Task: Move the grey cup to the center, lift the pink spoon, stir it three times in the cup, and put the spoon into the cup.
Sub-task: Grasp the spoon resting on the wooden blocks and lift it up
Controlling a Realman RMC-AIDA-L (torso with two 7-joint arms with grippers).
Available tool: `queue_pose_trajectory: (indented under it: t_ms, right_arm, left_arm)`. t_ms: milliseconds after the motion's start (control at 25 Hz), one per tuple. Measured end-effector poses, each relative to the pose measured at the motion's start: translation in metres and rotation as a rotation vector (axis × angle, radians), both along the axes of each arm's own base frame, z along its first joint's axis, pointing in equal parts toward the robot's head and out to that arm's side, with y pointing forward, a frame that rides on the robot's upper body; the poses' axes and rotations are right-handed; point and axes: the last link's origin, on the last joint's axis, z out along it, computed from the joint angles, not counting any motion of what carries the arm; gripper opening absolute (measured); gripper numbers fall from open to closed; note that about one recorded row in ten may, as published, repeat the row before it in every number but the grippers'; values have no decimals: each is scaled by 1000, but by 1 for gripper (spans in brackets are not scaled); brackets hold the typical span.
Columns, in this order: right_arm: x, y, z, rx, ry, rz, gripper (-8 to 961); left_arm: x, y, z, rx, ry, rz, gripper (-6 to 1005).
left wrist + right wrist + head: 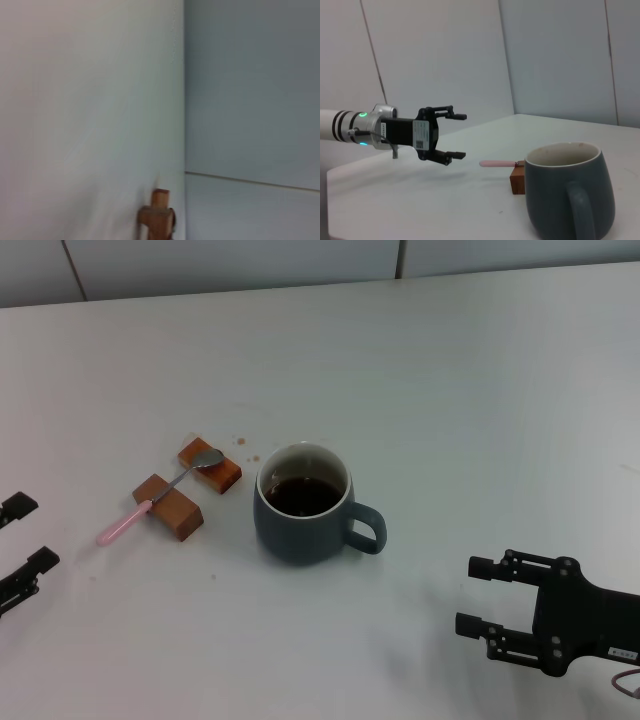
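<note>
Right arm pose: the right tool (482, 597) hovers low over the table (450, 390) at the near right, wrist level, fingers pointing toward the grey cup (300, 502)
Right tool state: released, two fingers spread apart with nothing between them
Left arm pose: the left tool (25, 535) reaches in from the near left edge, level, fingers pointing toward the table's middle
Left tool state: released, fingers spread and holding nothing; the right wrist view shows the gap plainly (455, 136)
Grey cup relative to the tools: stands upright on the table between the two, nearer the right tool than the left, apart from both; its handle points toward the right tool; dark liquid fills the lower part
Pink spoon relative to the tools: the pink spoon (160, 496) lies across two brown wooden blocks (168, 506), between the left tool and the cup; its pink handle end points toward the left tool, its metal bowl rests on the block nearer the cup
Specks: a few brown specks (240, 440) dot the table just beyond the blocks
Head view only: both tools, the liquid in the cup and the spoon's bowl
Right wrist view only: the cup's side (565, 192) close up, with one block (518, 179) and the spoon handle (497, 163) behind it
Left wrist view only: bare table, a wall, and a block end-on (158, 215)
</note>
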Motion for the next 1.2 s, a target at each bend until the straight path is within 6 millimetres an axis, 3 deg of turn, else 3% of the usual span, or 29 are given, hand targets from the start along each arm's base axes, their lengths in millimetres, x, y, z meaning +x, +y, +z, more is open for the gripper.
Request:
queue_pose_trajectory:
  t_ms: [560,1200]
  right_arm:
    - [0,1,-1,-3,-2,-5,670]
    - [-1,1,-2,-4,0,-4,670]
  left_arm:
    - [2,7,-26,-52,-20,27,824]
    - [13,29,-43,-63,-12,5,820]
